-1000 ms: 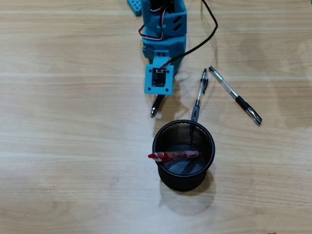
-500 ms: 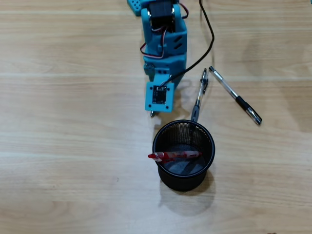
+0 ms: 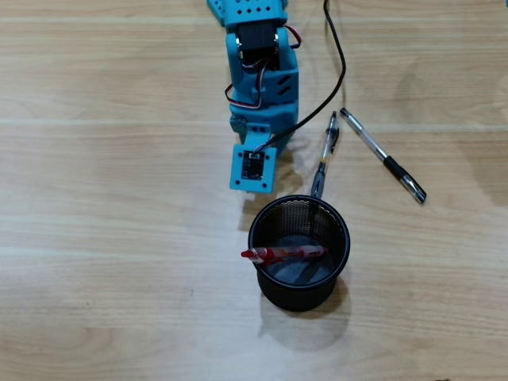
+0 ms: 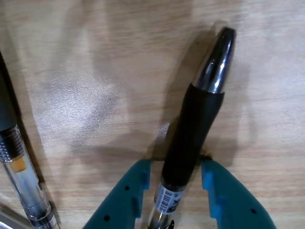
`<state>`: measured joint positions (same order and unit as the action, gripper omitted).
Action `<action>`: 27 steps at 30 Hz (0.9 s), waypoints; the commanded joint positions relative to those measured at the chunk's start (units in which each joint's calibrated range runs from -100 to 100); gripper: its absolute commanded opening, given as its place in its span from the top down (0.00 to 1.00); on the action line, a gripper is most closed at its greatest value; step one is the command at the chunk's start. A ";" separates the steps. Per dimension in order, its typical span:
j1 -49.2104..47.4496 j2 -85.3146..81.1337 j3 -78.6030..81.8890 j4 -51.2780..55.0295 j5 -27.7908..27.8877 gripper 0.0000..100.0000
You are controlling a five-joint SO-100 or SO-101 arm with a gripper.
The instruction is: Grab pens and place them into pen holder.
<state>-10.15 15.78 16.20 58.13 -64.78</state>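
Note:
In the wrist view my gripper [image 4: 175,163] is open and straddles a pen [image 4: 195,124] with a black grip and a silver tip. The pen lies on the wood with a narrow gap to each teal finger. A clear-barrelled pen [image 4: 20,177] runs along the left edge of that view. From overhead, the blue arm [image 3: 262,79] and its camera mount [image 3: 252,167] hide the fingers and this pen. The black mesh pen holder [image 3: 337,274] stands just below the mount, and a red pen [image 3: 284,254] rests across its opening. Two more pens [image 3: 325,152] [image 3: 382,156] lie right of the arm.
A black cable [image 3: 337,55] loops from the arm's wrist towards the top of the overhead view. The light wooden table [image 3: 111,238] fills the rest of both views.
The arm has moved down the overhead view towards the holder. Its camera mount now covers the pen tip that showed below it a second ago.

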 commanded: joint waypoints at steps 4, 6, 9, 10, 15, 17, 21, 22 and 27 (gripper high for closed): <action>2.84 -0.36 3.94 0.37 -0.12 0.98; 2.93 -0.36 3.94 0.37 -0.12 0.98; 2.84 -0.36 3.94 0.37 -0.12 0.98; 2.84 -0.45 3.76 0.37 -0.12 0.98; 2.84 -2.38 2.59 0.46 -0.12 0.98; 2.84 -4.98 2.50 0.46 -0.12 0.98; 2.93 -10.44 2.50 0.46 -0.07 0.98; 2.93 -12.04 2.41 0.46 -0.07 0.98; 2.75 -20.44 0.25 0.46 -0.07 0.98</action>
<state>-8.07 3.31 20.11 58.74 -64.83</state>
